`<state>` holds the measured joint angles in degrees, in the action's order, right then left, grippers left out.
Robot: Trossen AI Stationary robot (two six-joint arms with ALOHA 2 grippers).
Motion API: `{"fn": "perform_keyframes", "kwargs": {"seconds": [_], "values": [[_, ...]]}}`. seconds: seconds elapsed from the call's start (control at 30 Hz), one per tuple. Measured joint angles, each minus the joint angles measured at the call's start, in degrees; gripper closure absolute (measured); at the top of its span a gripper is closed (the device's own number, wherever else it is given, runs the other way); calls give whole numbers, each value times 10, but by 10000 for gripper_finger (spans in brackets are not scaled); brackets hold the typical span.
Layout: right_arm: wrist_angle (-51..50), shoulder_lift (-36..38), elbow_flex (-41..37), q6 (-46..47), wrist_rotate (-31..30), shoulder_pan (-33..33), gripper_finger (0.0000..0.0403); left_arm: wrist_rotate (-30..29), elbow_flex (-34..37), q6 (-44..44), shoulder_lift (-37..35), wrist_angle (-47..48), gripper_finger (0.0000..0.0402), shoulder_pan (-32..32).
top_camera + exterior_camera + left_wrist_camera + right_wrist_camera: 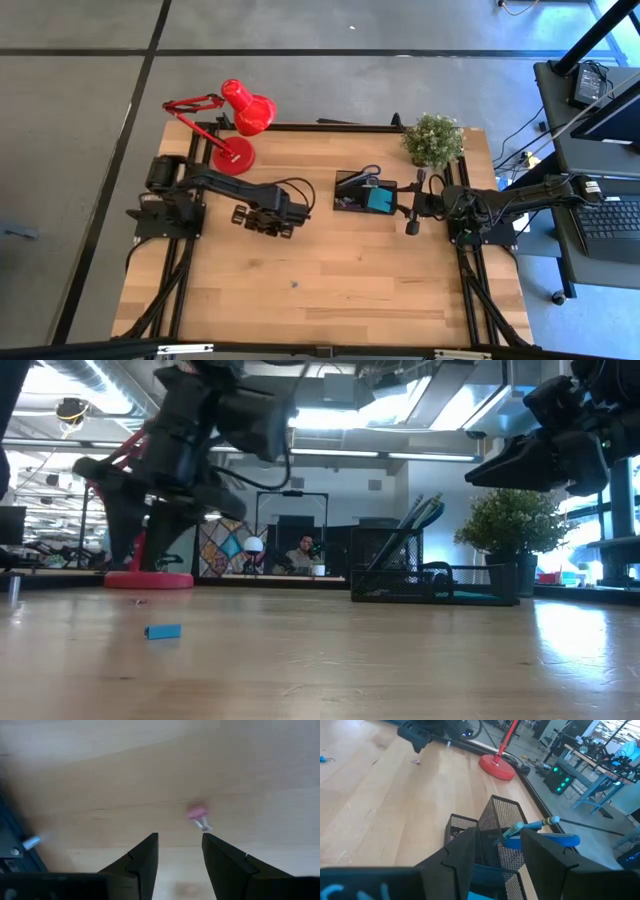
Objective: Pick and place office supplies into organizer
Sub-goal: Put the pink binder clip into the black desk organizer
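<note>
The black mesh organizer (362, 190) stands on the table at the far right, next to the plant. It holds blue-handled scissors (562, 840), pens (418, 520) and a teal sticky-note pad (380, 200). My right gripper (497, 837) is open and empty, hovering just above the organizer's right side (405, 205). My left gripper (180, 842) is open and empty, pointing down over a tiny pink bit (198, 814) that lies on the wood at mid table (262, 220). A small blue bit (163, 631) lies on the table nearer the front (293, 284).
A red desk lamp (240, 125) stands at the far left, with its base (150, 578) on the wood. A potted green plant (433, 138) stands at the far right. The arm bases sit at the left and right edges. Bare wood stretches across the near half of the table.
</note>
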<state>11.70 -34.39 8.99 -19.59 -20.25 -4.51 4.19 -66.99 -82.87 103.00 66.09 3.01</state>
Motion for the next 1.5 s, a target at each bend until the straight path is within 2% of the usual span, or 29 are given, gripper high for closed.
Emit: {"fn": "perform_keyframes", "kwargs": {"seconds": [0.2, 0.4, 0.6, 0.8, 1.23, 1.5], "values": [[0, 0, 0, -1, 0, 0, 241, -34, 47, -83, -60, -52, 259, 0], [1, 0, 0, -2, 0, 0, 241, -29, 68, -151, -55, -79, 259, 4], [2, 0, 0, -3, 0, 0, 241, -30, 68, -152, -55, -117, 257, 8], [-4, 0, 0, -2, 0, 0, 241, -59, 68, -169, -55, -115, 258, 11], [-4, 0, 0, -2, 0, 0, 241, -67, 69, -208, -49, -117, 258, 39], [-4, 0, 0, -1, 0, 0, 241, -68, 104, -224, -50, -140, 258, 39]]}}
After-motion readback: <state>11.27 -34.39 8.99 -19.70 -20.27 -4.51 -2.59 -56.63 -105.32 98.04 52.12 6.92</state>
